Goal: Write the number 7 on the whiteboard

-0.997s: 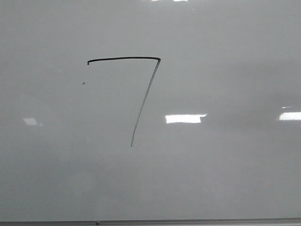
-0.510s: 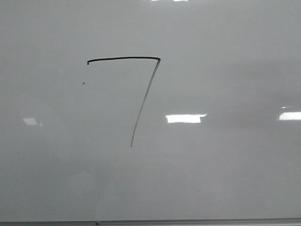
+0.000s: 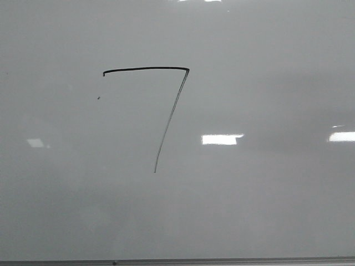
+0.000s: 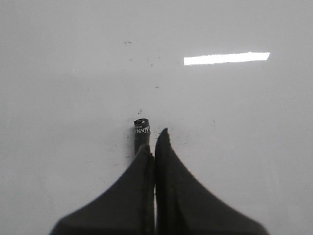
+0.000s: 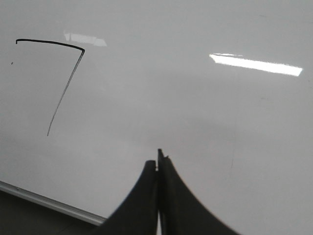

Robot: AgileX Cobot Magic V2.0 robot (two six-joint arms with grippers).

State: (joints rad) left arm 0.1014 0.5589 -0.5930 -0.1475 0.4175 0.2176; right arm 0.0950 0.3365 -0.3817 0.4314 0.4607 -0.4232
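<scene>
The whiteboard fills the front view. The number 7 is drawn on it in black, with a thick arched top bar and a thin, fainter slanting downstroke. It also shows in the right wrist view. My left gripper is shut on a black marker with white lettering, and it is held over a bare part of the board. My right gripper is shut and empty over the board, to the side of the 7. Neither gripper shows in the front view.
A tiny dark speck sits left of the 7. The board's thin grey bottom rim runs along the near edge, and it also shows in the right wrist view. Faint marker smudges dot the board near the left gripper.
The bright light reflection right of the 7 has shifted slightly to the right. The 7 is unchanged.
</scene>
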